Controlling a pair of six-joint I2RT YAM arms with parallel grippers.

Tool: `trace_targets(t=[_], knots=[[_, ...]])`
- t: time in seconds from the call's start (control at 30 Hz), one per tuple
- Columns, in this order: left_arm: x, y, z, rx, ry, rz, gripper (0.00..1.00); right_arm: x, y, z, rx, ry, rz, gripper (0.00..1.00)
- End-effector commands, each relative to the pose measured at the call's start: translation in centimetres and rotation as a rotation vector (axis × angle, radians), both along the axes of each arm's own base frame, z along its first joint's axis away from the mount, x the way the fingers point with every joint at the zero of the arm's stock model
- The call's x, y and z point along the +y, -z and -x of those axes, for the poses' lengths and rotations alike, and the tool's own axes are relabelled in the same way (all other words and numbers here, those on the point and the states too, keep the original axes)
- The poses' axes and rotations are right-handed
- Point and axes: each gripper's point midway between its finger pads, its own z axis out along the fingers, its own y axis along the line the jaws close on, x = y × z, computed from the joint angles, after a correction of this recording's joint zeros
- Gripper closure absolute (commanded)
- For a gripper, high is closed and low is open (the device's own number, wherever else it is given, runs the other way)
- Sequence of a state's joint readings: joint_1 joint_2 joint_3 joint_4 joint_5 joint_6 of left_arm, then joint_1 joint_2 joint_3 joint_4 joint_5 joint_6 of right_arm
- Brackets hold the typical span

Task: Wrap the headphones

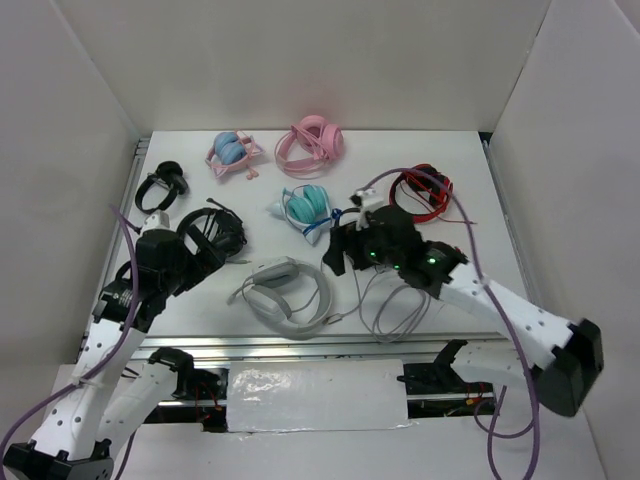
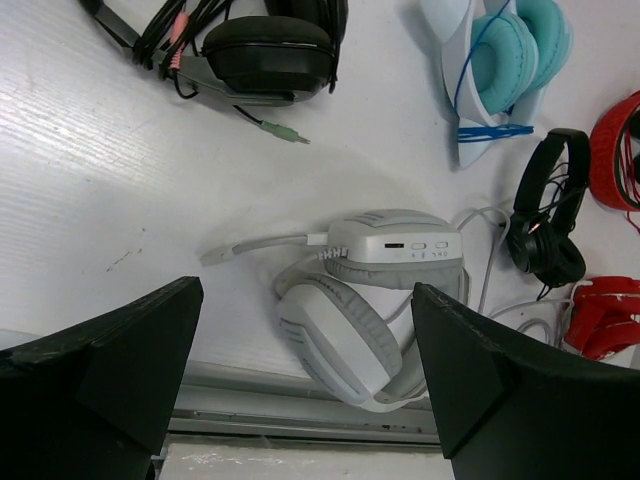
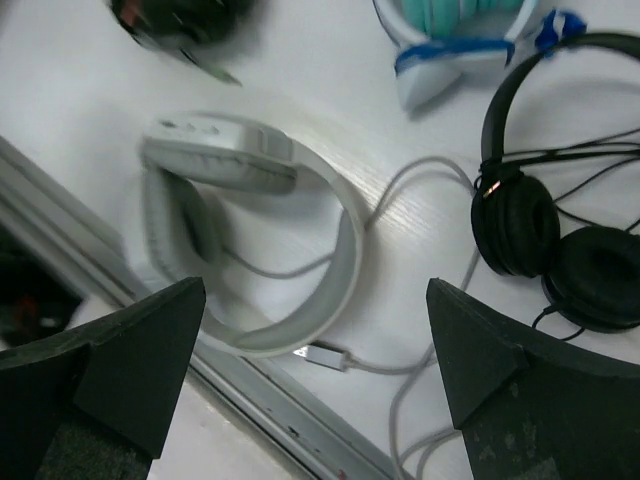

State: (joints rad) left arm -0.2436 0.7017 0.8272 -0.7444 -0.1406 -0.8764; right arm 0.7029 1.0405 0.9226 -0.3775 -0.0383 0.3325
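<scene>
White worktop (image 1: 380, 150) carries the headphones (image 2: 395, 245) near its front edge, lying flat between the two arms; left jaws spread wide, holding nothing; right jaws likewise spread and empty.

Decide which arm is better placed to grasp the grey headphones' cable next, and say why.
Probably right. The right gripper is open, with the cable and its plug in view between its fingers. The left gripper, also open, frames the headphones, with the cable off to one side.
</scene>
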Motion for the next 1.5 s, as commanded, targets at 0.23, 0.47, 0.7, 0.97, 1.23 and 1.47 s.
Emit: trace_targets(t=[0.23, 0.47, 0.7, 0.97, 1.23, 1.47], knots=[[0.8, 0.4, 1.3, 0.007, -0.044, -0.005, 0.01, 6.4, 10.8, -1.2, 0.047, -0.121, 0.34, 0.02], [1.3, 0.1, 1.9, 0.019, -0.047, -0.032, 0.01, 7.8, 14.0, -3.7, 0.114, -0.072, 0.282, 0.3], [1.1, -0.1, 1.7, 0.019, -0.016, -0.043, 0.01, 8.4, 13.3, -4.4, 0.128, 0.001, 0.201, 0.93], [-0.5, -1.2, 0.3, 0.01, 0.09, -0.047, 0.01, 8.1, 5.0, -4.5, 0.068, 0.154, -0.031, 1.0], [-3.7, -5.5, -1.4, -0.123, 0.164, 0.088, 0.01, 5.8, -1.7, -6.6, 0.086, 0.549, -0.226, 1.0], [-6.4, -6.9, -3.9, -0.174, 0.116, 0.221, 0.01, 7.4, -3.9, -8.8, 0.138, 0.763, -0.273, 1.0]])
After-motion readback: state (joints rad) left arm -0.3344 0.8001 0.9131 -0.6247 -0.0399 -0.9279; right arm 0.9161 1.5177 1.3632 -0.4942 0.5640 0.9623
